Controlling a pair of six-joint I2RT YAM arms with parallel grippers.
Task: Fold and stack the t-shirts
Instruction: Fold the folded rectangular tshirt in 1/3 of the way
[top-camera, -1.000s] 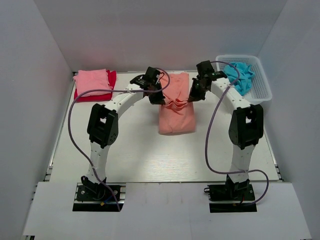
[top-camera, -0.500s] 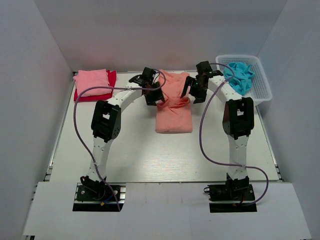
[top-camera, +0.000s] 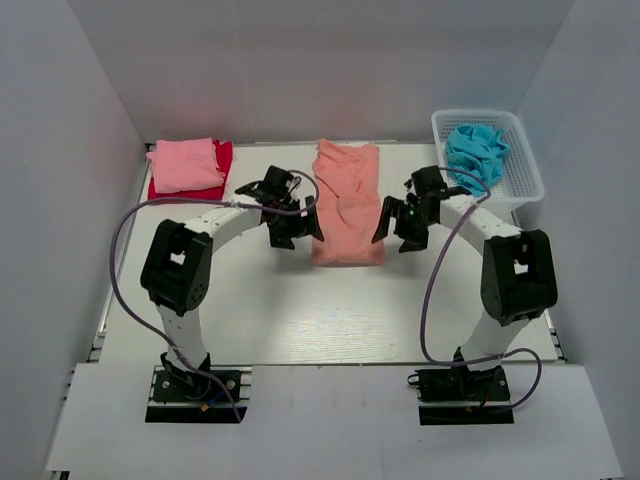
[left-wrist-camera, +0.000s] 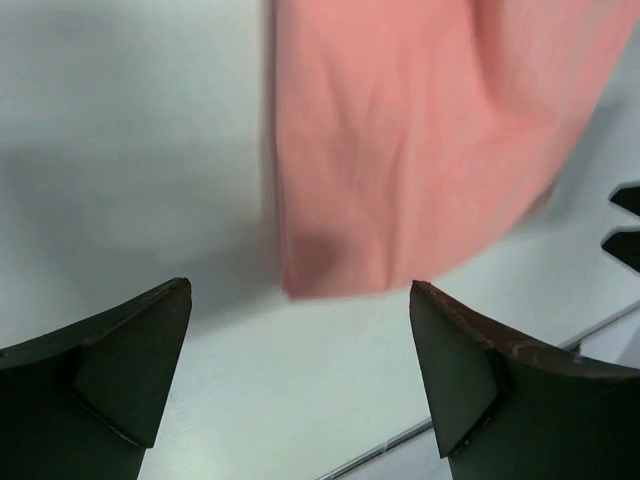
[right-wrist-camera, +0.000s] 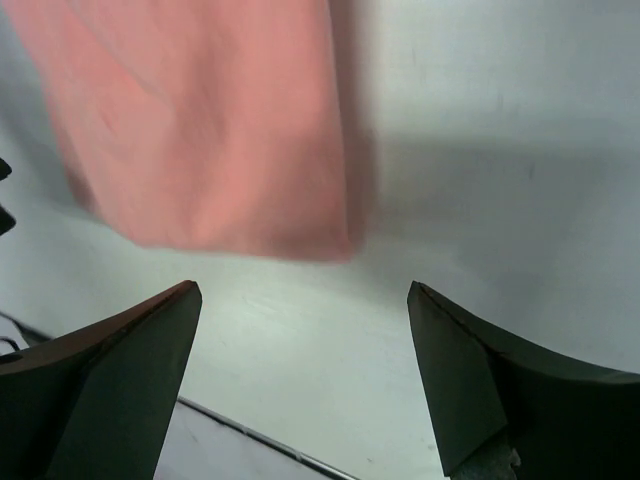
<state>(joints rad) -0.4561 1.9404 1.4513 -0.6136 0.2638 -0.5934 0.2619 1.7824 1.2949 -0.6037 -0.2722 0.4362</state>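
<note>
A long folded salmon-orange t-shirt (top-camera: 348, 205) lies flat in the middle of the table. My left gripper (top-camera: 298, 232) hovers just off its near-left corner, open and empty. My right gripper (top-camera: 398, 235) hovers off its near-right corner, also open and empty. In the left wrist view the salmon t-shirt (left-wrist-camera: 400, 130) ends just ahead of the open left gripper (left-wrist-camera: 300, 300). In the right wrist view the salmon t-shirt (right-wrist-camera: 200, 130) lies ahead of the open right gripper (right-wrist-camera: 303, 295). A folded light pink t-shirt (top-camera: 185, 163) rests on a red t-shirt (top-camera: 222, 182) at the far left.
A white lattice basket (top-camera: 530, 170) at the far right holds a crumpled turquoise-blue t-shirt (top-camera: 476, 150). White walls close in the table on the left, back and right. Purple cables loop off both arms.
Both grippers have let go of the salmon t-shirt, opened wide and drawn back towards the near side. The cloth has settled flat on the table.
</note>
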